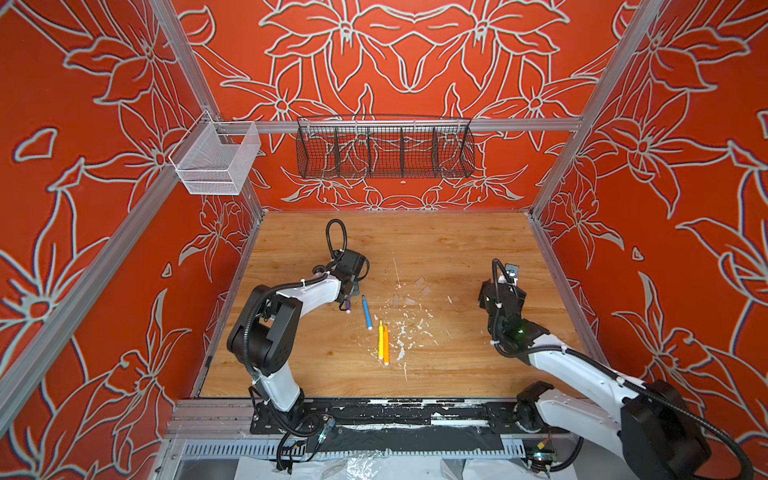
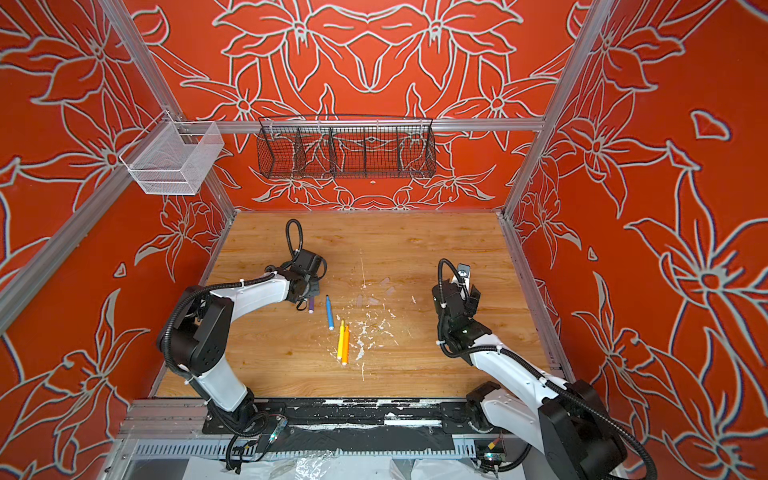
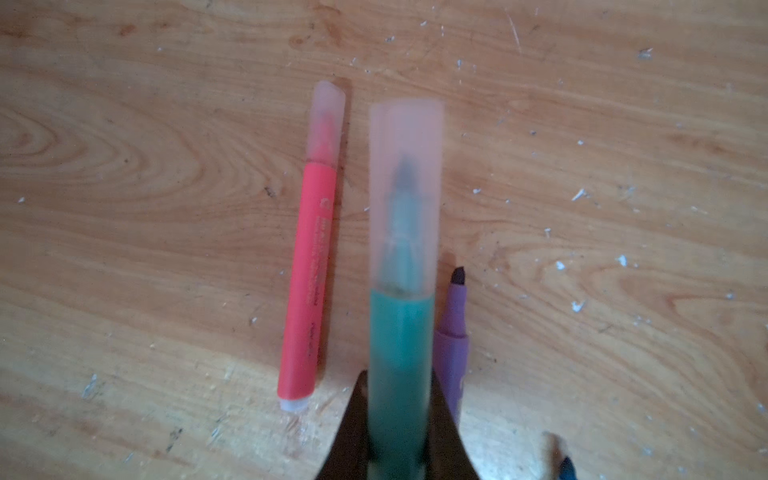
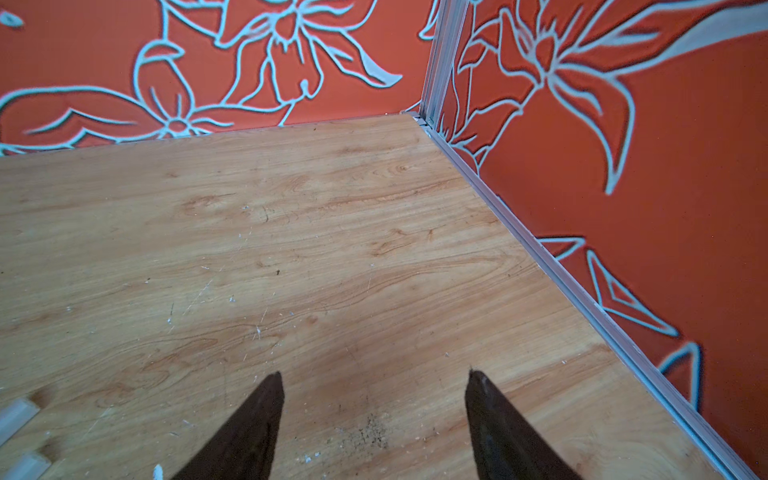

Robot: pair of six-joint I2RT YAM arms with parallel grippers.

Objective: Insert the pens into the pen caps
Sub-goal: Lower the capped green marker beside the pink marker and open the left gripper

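In the left wrist view my left gripper (image 3: pixel 399 374) is shut on a green pen (image 3: pixel 401 345) that wears a translucent pen cap (image 3: pixel 407 187). Beside it on the table lie a pink-red pen (image 3: pixel 307 270), capped (image 3: pixel 326 120), and an uncapped purple pen (image 3: pixel 451 332). Both top views show the purple pen (image 1: pixel 348 307) by the left wrist, then the blue (image 1: pixel 367 312), yellow (image 1: pixel 380 340) and orange (image 1: pixel 386 345) pens, all uncapped. Loose caps (image 2: pixel 372 300) lie mid-table. My right gripper (image 4: pixel 376 374) is open over bare wood at the right, with two caps (image 4: pixel 16 415) off to its side.
White paint flecks (image 1: pixel 401 332) dot the wooden table (image 1: pixel 457 357) around the pens. A black wire basket (image 1: pixel 384 151) and a white mesh basket (image 1: pixel 214 160) hang on the rails above the back. The right wall rail (image 4: pixel 582 299) runs close by the right gripper.
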